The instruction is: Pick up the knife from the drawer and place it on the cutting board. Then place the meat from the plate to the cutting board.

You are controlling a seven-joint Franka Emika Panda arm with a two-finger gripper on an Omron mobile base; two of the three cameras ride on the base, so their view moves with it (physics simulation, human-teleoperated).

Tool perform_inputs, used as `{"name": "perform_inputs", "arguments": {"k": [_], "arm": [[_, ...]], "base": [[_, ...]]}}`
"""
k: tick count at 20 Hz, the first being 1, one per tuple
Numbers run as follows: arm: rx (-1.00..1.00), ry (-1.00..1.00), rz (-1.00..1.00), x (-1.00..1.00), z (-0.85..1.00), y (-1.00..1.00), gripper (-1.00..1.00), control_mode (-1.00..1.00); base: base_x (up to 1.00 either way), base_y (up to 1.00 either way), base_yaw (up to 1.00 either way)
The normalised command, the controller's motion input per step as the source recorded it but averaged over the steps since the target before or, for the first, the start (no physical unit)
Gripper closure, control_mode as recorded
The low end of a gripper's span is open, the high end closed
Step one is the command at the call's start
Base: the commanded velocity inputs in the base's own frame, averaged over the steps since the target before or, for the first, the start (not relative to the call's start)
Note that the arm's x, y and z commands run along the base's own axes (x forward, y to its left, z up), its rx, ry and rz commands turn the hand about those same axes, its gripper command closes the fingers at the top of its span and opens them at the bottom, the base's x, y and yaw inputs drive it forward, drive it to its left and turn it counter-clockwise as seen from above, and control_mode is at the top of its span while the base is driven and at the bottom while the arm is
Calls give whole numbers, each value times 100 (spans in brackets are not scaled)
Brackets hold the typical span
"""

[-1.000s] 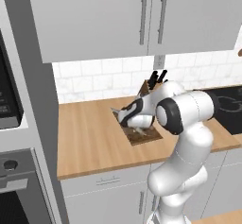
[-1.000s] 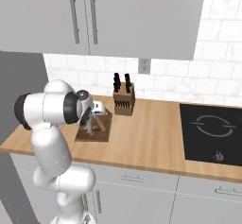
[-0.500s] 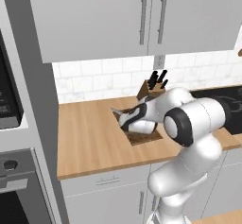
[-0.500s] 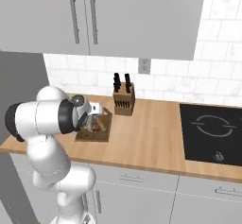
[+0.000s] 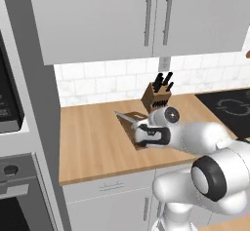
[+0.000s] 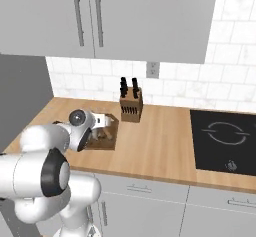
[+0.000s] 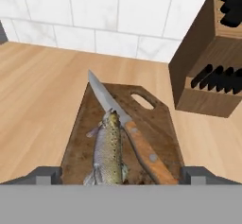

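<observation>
The cutting board [image 7: 160, 128] is seen lying flat on the wooden bench [image 7: 38, 90], just beside the knife block [image 7: 208, 72]. The board is dark brown, and an oval hole is cut near its far end.

The knife [image 7: 127, 124] is laid on the cutting board. Its silver blade is pointed toward the white tiled wall [image 7: 94, 15], and the blade tip is stuck out past the board's far left corner. Its brown wooden handle is pointed back toward the camera.

The meat [image 7: 108, 150] is a spotted fish. It is laid on the cutting board too, just left of the knife handle. Its head is touched by the knife where the blade meets the handle.

The tool [image 7: 121, 176] is held low over the near end of the board. Its two dark finger tips are spread wide apart, one on each side of the fish and the knife handle. Nothing is gripped between them, so the tool is released.

In the left base view, the cutting board [image 5: 128, 119] is partly hidden by the white arm, and the knife [image 5: 124, 116] blade is seen sticking out to the left. The knife block [image 5: 157, 96] is stood behind it, by the wall. In the right base view, the cutting board [image 6: 106, 142] is seen just left of the knife block [image 6: 131, 105], and a black stove top [image 6: 225, 141] is set into the bench well apart on the right.
</observation>
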Motion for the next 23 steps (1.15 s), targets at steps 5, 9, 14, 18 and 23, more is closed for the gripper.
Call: {"name": "perform_inputs", "arguments": {"k": [5, 9, 14, 18, 23], "arm": [[0, 0, -3, -4, 100, 0, -100, -100], [0, 0, -4, -1, 90, 1, -100, -100], [0, -1, -1, -10, 64, -7, -100, -100], [2, -5, 0, -30, 40, -30, -100, -100], [3, 0, -3, -39, -19, -59, -100, -100]], "base": [[0, 0, 0], [0, 0, 0], [0, 0, 0], [0, 0, 0], [0, 0, 0]]}}
